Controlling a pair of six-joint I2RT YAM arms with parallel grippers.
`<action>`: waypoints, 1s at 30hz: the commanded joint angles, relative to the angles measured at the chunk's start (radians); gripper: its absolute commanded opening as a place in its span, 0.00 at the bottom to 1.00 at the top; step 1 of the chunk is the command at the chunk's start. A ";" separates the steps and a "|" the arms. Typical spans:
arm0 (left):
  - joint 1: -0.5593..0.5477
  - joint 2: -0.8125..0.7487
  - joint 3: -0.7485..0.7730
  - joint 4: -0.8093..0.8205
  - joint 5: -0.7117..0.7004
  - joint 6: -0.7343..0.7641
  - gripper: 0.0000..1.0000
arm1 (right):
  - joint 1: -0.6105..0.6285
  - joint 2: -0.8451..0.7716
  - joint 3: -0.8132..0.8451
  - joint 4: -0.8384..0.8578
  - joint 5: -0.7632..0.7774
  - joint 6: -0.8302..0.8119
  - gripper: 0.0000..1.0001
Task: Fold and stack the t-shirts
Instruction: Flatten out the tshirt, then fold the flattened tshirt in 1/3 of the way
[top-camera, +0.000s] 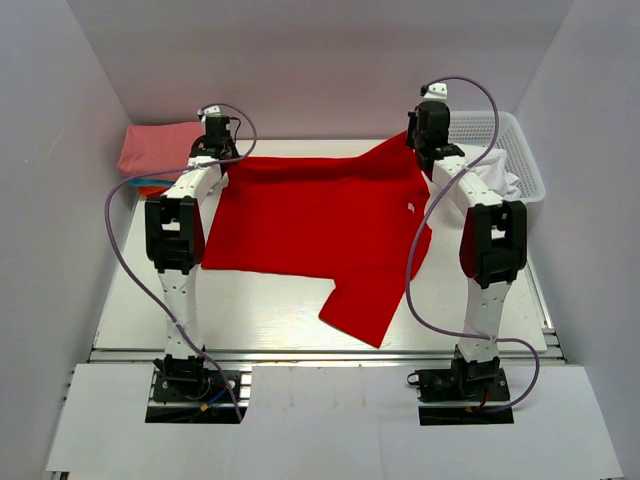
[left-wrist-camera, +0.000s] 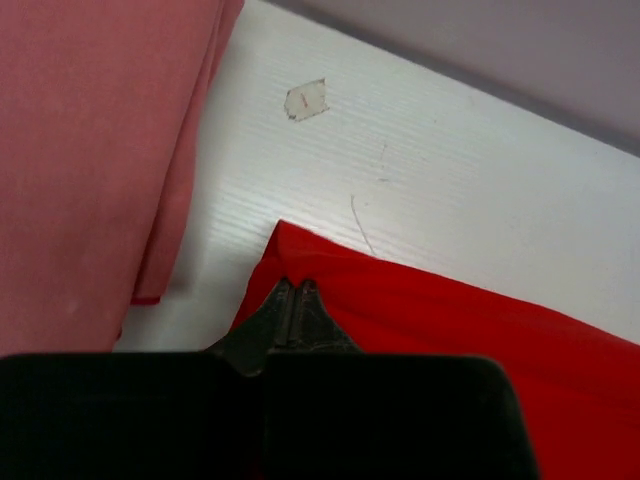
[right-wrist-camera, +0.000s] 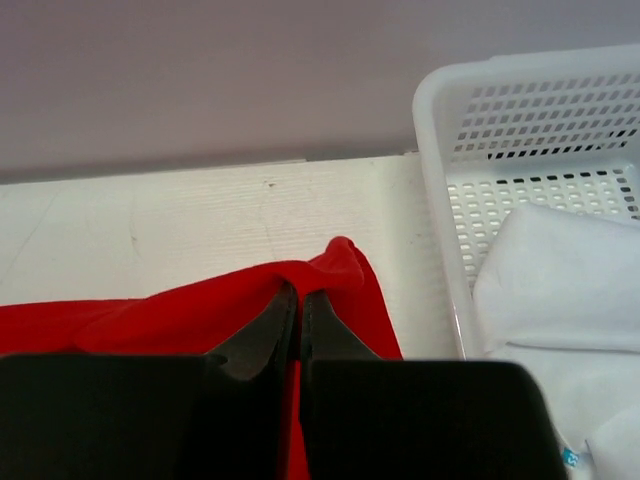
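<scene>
A bright red t-shirt (top-camera: 320, 220) lies spread on the white table, a sleeve pointing to the front edge, a small white neck label (top-camera: 411, 208) near its right side. My left gripper (top-camera: 214, 150) is shut on its far left corner (left-wrist-camera: 300, 262). My right gripper (top-camera: 428, 135) is shut on its far right corner (right-wrist-camera: 335, 268), lifted slightly. A folded pink t-shirt (top-camera: 158, 148) lies at the far left, also in the left wrist view (left-wrist-camera: 90, 150), with teal and orange-red cloth (top-camera: 150, 187) under it.
A white perforated basket (top-camera: 520, 150) stands at the far right with white cloth (right-wrist-camera: 560, 290) in it, close beside the right gripper. White walls enclose the table on three sides. A small tape scrap (left-wrist-camera: 306, 100) sticks to the table near the pink stack.
</scene>
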 joint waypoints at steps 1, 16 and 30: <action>0.022 -0.003 0.065 0.129 0.081 0.068 0.00 | -0.007 -0.090 -0.049 0.015 0.004 0.025 0.00; 0.031 0.217 0.322 0.326 0.234 0.326 0.00 | -0.006 -0.046 -0.015 0.004 -0.002 0.005 0.00; 0.050 0.102 0.145 0.177 0.019 0.252 0.00 | -0.003 -0.211 -0.187 -0.208 -0.068 0.178 0.00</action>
